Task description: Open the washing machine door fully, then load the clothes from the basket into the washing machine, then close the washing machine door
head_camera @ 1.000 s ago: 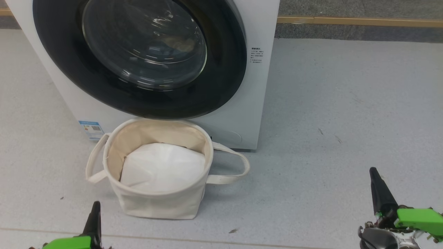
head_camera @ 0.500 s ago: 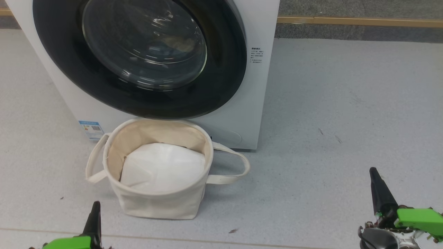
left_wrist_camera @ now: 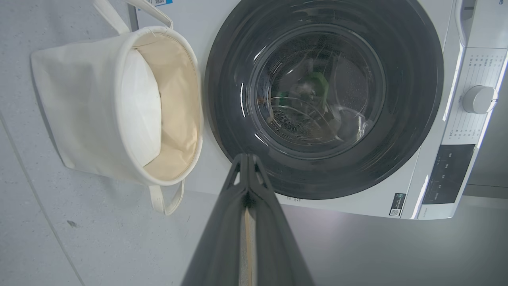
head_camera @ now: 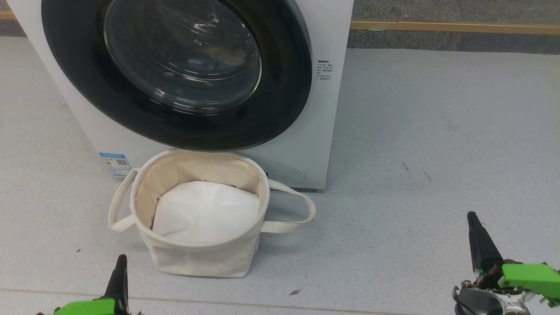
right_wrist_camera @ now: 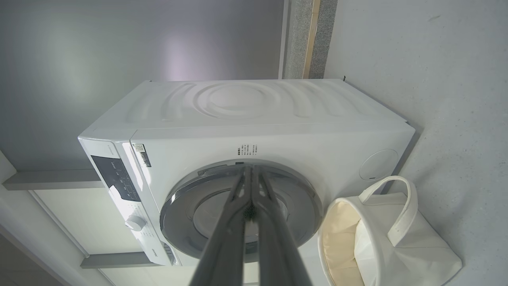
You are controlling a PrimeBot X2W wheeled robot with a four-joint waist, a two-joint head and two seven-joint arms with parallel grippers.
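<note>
Presently: door [head_camera: 175, 65] shut; basket [head_camera: 197, 258] holds only white pad [head_camera: 205, 212]; left gripper [left_wrist_camera: 247, 159], right gripper [right_wrist_camera: 251, 170] closed, empty. Loading seemingly finished; next move: none.

The left pincer [head_camera: 121, 262] and the right pincer [head_camera: 473, 221] are seen low in the head view, fingers pressed together, pointed upward.
</note>
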